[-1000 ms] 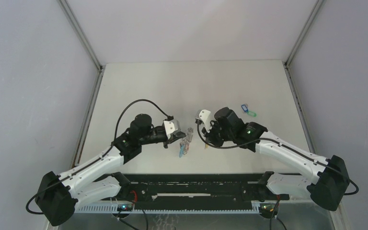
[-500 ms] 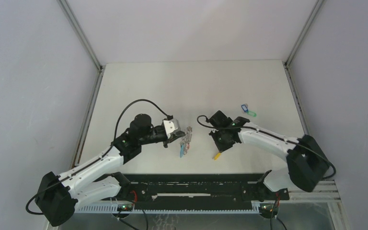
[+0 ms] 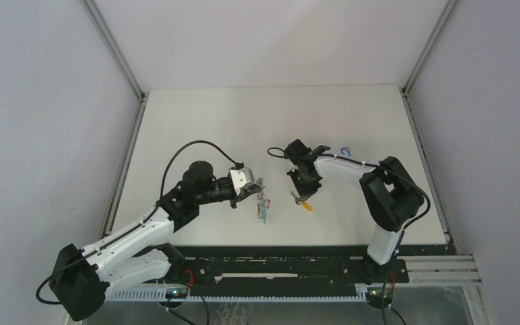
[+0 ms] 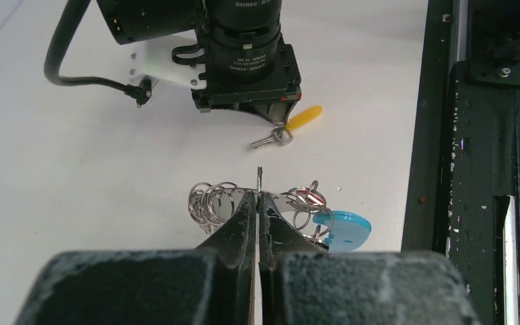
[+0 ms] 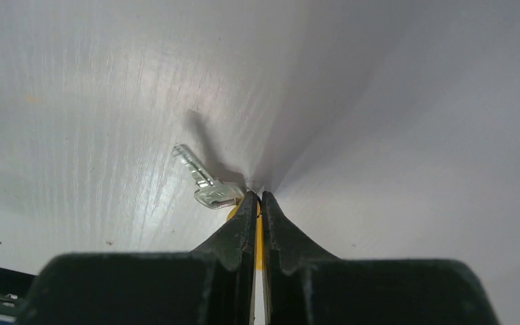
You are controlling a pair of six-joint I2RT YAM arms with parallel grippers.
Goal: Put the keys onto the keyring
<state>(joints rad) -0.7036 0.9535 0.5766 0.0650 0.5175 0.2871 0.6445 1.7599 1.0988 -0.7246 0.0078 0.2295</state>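
Keyring (image 4: 217, 200) mid-table, pinched by its wire in tightly closed left gripper (image 4: 258, 203); just right of it, yellow key (image 4: 291, 125) just above table (image 3: 210, 122), tag clamped in fully closed right gripper (image 5: 258, 203); blue key (image 3: 344, 150) farther right, partly hidden

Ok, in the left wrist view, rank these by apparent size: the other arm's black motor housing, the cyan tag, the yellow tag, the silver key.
Largest: black motor housing
then cyan tag
yellow tag and silver key look about alike, so unranked.
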